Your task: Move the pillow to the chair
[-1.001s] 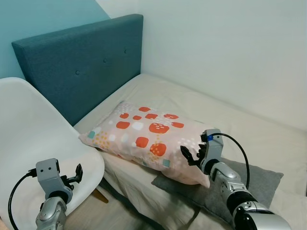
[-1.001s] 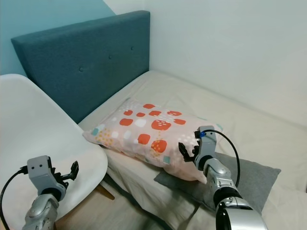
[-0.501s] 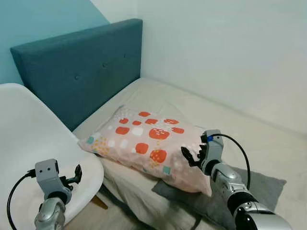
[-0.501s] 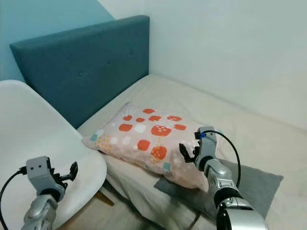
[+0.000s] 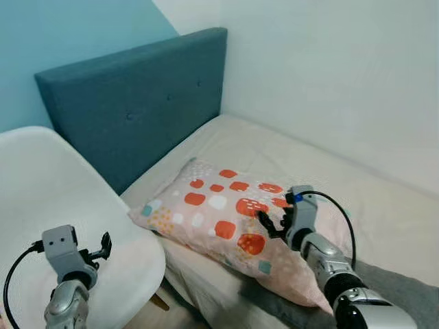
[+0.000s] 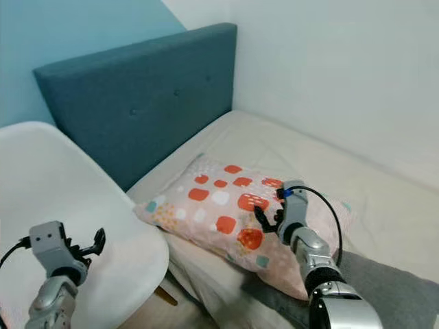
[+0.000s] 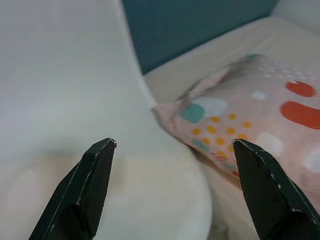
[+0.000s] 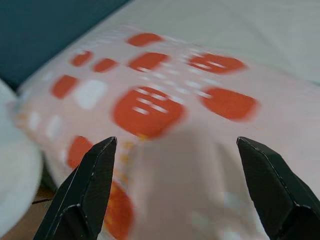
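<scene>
A pink pillow [image 5: 219, 218] with orange and white patches lies on the beige bed [image 5: 322, 164]. One of its corners reaches toward the white chair [image 5: 62, 199] at the left. My right gripper [image 5: 273, 225] is open just above the pillow's top, near its middle. In the right wrist view both fingers [image 8: 85, 190] straddle the patterned cloth [image 8: 150, 110] with nothing gripped. My left gripper [image 5: 101, 248] is open low over the chair seat [image 7: 150, 190], with the pillow corner [image 7: 210, 112] just ahead of it.
A teal padded headboard [image 5: 137, 103] stands behind the chair and the bed's head. A white wall runs along the bed's far side. A grey pillow [image 5: 405, 298] lies on the bed's near right edge under the pink pillow's end.
The whole view has shifted as the camera moved. My right gripper now sits further in over the pillow top rather than at its near edge. The left gripper stays over the chair.
</scene>
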Controlling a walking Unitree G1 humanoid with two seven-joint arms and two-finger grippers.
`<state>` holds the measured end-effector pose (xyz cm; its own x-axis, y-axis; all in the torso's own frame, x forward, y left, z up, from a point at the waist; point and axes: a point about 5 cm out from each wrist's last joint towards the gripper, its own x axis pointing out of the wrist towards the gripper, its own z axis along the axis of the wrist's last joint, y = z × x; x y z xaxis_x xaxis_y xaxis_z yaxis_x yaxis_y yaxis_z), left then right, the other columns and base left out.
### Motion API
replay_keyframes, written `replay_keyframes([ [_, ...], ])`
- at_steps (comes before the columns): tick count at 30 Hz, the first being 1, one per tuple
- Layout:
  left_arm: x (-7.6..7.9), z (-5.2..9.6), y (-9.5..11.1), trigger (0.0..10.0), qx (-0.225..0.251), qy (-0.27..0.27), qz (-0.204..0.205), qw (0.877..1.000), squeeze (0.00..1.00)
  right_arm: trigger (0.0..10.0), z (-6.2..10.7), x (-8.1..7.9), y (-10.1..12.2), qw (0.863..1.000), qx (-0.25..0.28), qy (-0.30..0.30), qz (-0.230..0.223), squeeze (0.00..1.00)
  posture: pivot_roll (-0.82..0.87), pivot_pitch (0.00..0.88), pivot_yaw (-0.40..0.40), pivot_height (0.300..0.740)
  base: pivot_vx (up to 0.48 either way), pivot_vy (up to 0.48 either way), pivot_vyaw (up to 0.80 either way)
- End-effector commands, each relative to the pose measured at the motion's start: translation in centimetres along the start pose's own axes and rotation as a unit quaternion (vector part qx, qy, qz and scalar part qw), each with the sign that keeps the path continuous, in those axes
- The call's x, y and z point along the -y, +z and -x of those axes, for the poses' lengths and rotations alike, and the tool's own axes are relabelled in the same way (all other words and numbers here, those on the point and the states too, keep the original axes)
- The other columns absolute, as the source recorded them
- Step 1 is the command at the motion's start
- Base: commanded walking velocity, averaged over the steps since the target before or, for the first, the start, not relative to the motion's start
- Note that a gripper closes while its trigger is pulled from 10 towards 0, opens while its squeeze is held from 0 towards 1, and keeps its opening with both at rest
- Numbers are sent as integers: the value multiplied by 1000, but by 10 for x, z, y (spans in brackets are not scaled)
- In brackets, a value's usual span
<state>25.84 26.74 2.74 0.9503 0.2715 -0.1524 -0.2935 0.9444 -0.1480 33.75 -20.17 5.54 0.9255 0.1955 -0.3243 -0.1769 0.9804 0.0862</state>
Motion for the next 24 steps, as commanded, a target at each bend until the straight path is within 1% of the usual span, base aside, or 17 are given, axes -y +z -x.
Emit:
replay_keyframes([
  [1, 1, 2, -4, 10000, -6, -3, 1, 1000, 0, 10000, 2, 5, -6, 1000, -15, -16, -14, 0, 91, 0, -70, 740, 0, 0, 0],
  [3, 2, 1, 1, 10000, 5, -14, 7, 1000, 0, 10000, 5, 16, -4, 998, -16, -55, -35, 0, 91, 0, -72, 730, 0, 0, 0],
  [6, 5, -1, 9, 10000, 23, -38, 7, 999, 0, 10000, 8, 29, 0, 994, -10, -93, -56, 0, 89, 0, -72, 715, 0, 0, 0],
  [7, 5, -1, 9, 10000, 23, -38, 7, 999, 0, 10000, 8, 29, 0, 994, -10, -93, -56, 0, 89, 0, -72, 715, 0, 0, 0],
  [9, 8, -2, 14, 10000, 33, -63, -3, 998, 0, 10000, 10, 36, 3, 992, -6, -109, -64, 0, 89, 0, -70, 705, 0, 0, 0],
  [11, 13, -2, 18, 10000, 40, -90, -27, 995, 0, 10000, 12, 43, 5, 990, -7, -127, -63, 0, 92, 0, -72, 695, 0, 0, 0],
  [12, 13, -2, 18, 10000, 40, -90, -27, 995, 0, 10000, 12, 43, 5, 990, -7, -127, -63, 0, 92, 0, -72, 695, 0, 0, 0],
  [14, 17, -2, 22, 10000, 47, -109, -47, 992, 0, 10000, 14, 48, 6, 988, -5, -140, -69, 0, 92, 0, -75, 685, 0, 0, 0],
  [18, 19, -3, 26, 10000, 55, -116, -52, 990, 0, 10000, 15, 50, 8, 986, -1, -144, -80, 0, 85, 0, -83, 670, 0, 0, 0],
  [21, 20, -3, 29, 10000, 60, -121, -55, 989, 0, 10000, 14, 49, 11, 986, 9, -141, -92, 0, 82, 0, -80, 660, 0, 0, 0],
  [22, 22, -4, 31, 10000, 64, -126, -58, 988, 0, 10000, 12, 47, 14, 986, 20, -131, -103, 0, 82, 0, -80, 650, 0, 0, 0],
  [23, 22, -4, 31, 10000, 64, -126, -58, 988, 0, 10000, 12, 47, 14, 986, 20, -131, -103, 0, 82, 0, -80, 650, 0, 0, 0],
  [24, 24, -4, 33, 10000, 67, -133, -63, 987, 0, 10000, 11, 46, 15, 986, 24, -126, -108, 0, 83, 0, -78, 640, 0, 0, 0],
])
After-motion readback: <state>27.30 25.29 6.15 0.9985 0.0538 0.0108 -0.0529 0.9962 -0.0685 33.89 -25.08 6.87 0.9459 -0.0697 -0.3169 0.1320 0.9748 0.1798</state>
